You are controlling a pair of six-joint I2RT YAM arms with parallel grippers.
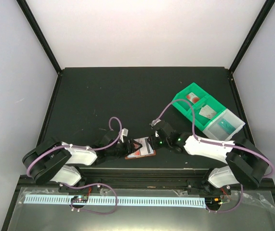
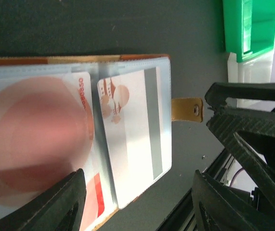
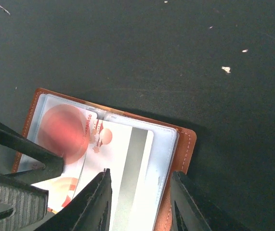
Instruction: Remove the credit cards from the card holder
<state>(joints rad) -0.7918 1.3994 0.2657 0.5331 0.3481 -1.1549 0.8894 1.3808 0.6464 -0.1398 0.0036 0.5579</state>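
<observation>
The brown leather card holder (image 1: 140, 148) lies open on the table between my two grippers, its clear sleeves facing up. A white card with a round red blot (image 3: 65, 132) sits in the left sleeve. A white card with a grey stripe (image 3: 127, 168) sits in the right sleeve; it also shows in the left wrist view (image 2: 132, 144). The snap tab (image 2: 188, 109) sticks out to the side. My right gripper (image 3: 139, 207) is open, its fingers at the right side of the holder. My left gripper (image 2: 137, 207) is open, with one finger over the left page.
A green compartmented tray (image 1: 197, 108) stands at the back right with cards in two compartments, and a clear box (image 1: 226, 125) lies beside it. The tray's corner shows in the left wrist view (image 2: 248, 26). The table's front rail runs just below the holder.
</observation>
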